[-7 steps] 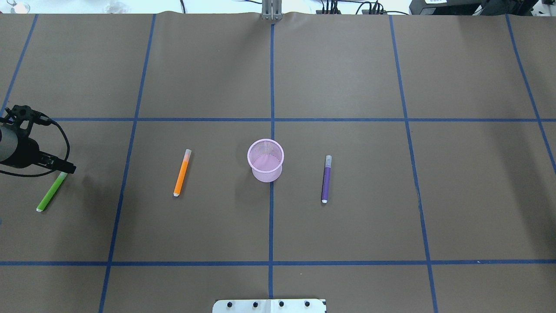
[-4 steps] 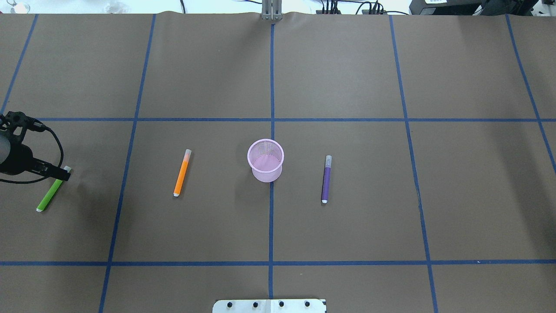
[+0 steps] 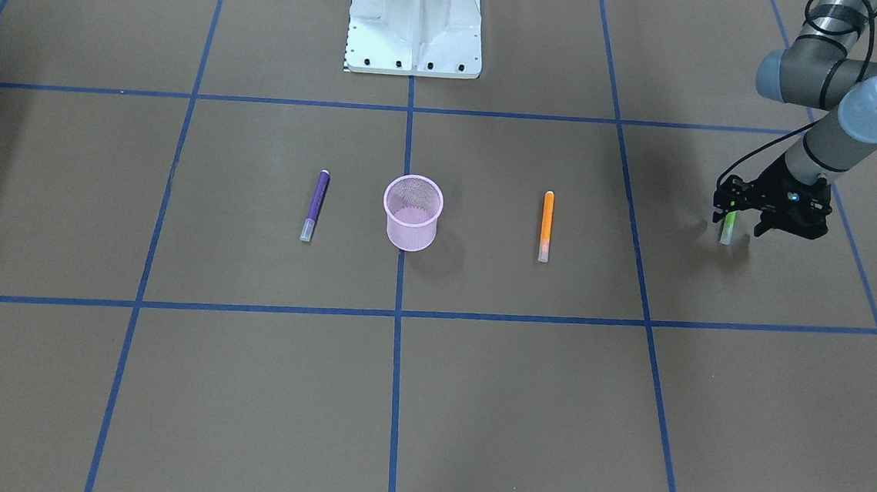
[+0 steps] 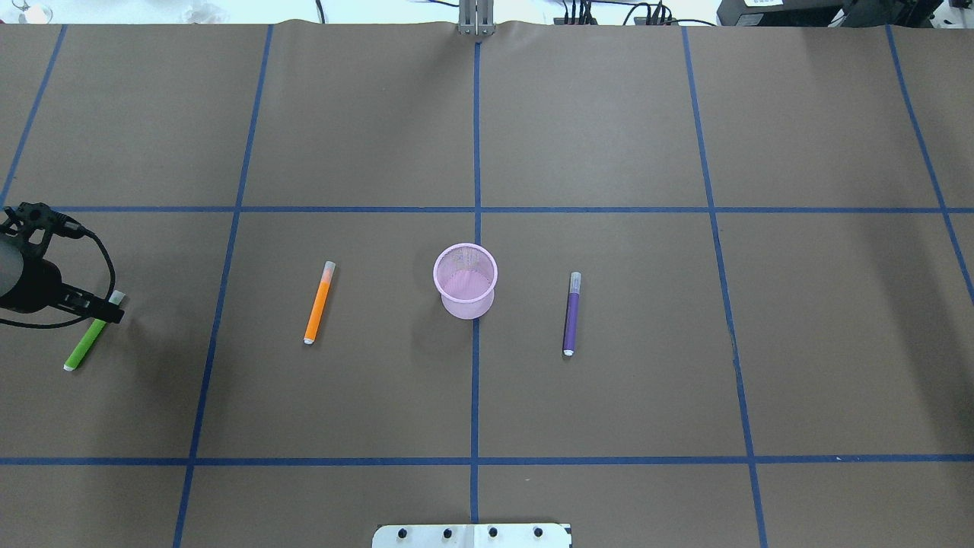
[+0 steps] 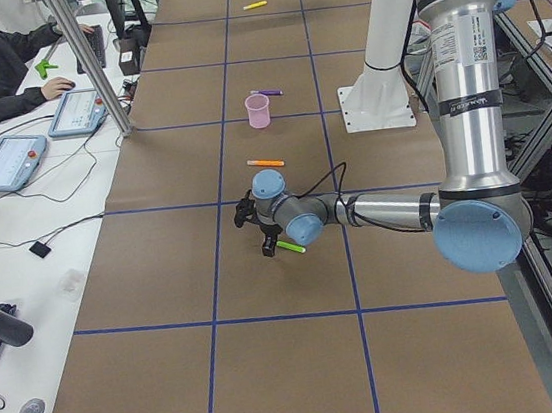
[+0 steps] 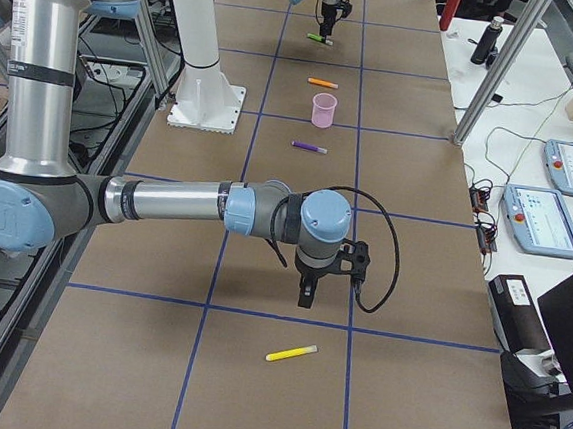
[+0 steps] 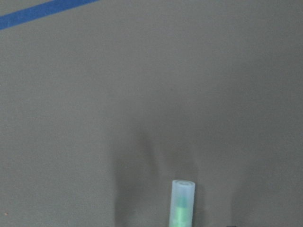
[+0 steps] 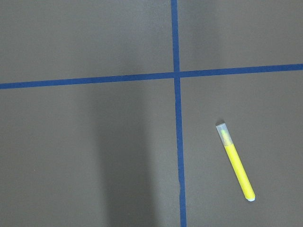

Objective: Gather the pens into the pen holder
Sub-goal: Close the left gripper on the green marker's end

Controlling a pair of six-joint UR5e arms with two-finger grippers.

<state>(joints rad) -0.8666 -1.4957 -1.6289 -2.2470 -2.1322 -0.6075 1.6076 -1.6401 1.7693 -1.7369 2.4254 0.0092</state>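
At far left, left fingers point(image 4: 103, 308) half-hiding green pen point(image 4: 82, 348), pinching or not unclear.

The left arm point(image 3: 839, 143) is reached out and angled steeply down, and the left gripper point(image 3: 736, 224) is held low with its fingers apart. The right arm point(image 6: 167, 202) is stretched out level, the right gripper point(image 6: 304, 298) pointed straight down; its fingers are wide open.

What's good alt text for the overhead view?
A pink mesh pen holder stands upright mid-table, with an orange pen lying to its left and a purple pen to its right. At the far left edge, the left claw sits over the capped end of a green pen.
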